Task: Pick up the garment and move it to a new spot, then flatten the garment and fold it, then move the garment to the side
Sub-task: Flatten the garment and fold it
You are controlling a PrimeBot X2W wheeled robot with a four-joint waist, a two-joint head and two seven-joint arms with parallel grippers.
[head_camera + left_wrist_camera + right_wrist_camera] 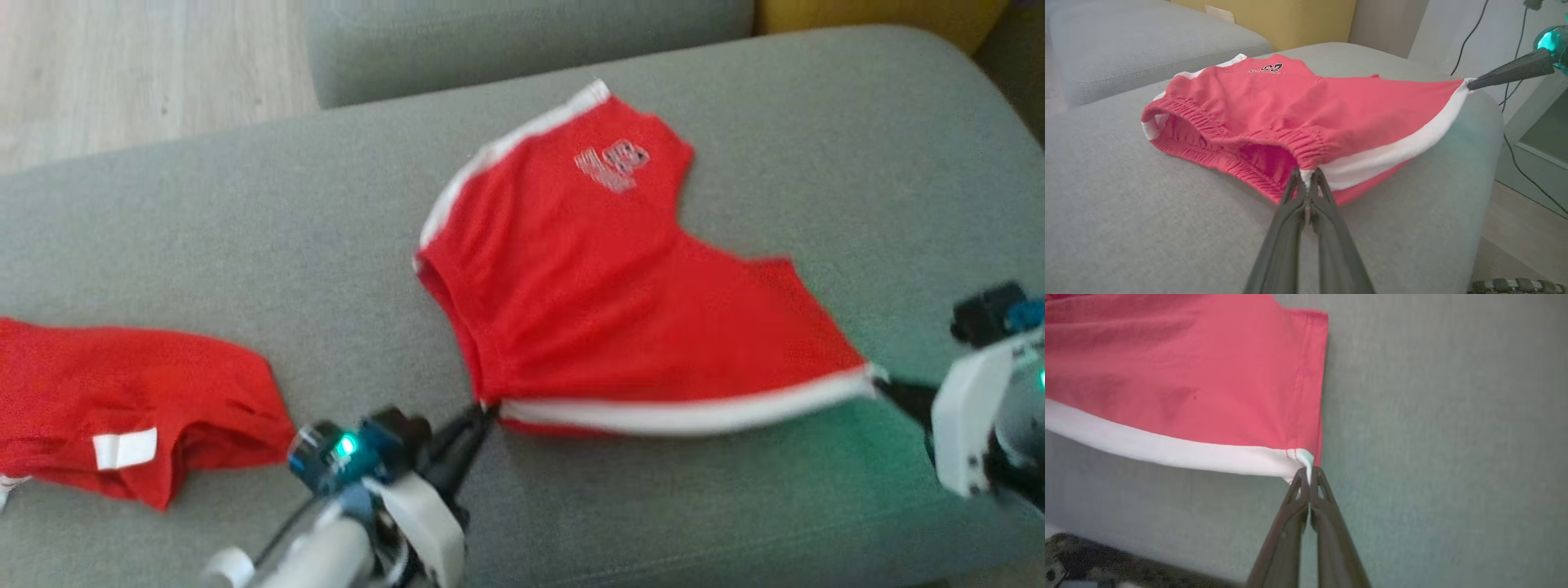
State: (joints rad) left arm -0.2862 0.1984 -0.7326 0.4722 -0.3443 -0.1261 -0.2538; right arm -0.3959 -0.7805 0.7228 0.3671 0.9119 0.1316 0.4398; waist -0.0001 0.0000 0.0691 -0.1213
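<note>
Left hand (pixel 487 411): fingers closed to a pinch on the red shorts (pixel 588 302), at the corner where the gathered waistband (pixel 1274 141) meets the white side stripe (pixel 694 412). Head view puts this hand at about 6 o'clock.

Right hand (pixel 880 382): also pinched shut on the shorts, on the hem corner at the other end of that stripe, at about 4 o'clock. Right wrist view confirms it: a small fold of white fabric sits between the tips (pixel 1308 471).

- Stripe runs taut and nearly straight between the two hands; this near edge appears slightly raised, with shadow under it.
- Rest of the shorts lies spread on the grey cushion (pixel 245 245), reaching from centre toward 12 o'clock. Far leg carries a small printed logo (pixel 612 163), blurred and unreadable.
- Waistband gapes open toward 9 o'clock.
- Left wrist view: right hand's dark fingers (pixel 1470 85) come in from 2 o'clock, touching the stripe's end.

Second red garment (pixel 122 400), crumpled, with a white label (pixel 124 449), lies at 8 o'clock on the same cushion, well apart from the shorts. Wood floor (pixel 122 65) at 11 o'clock.
</note>
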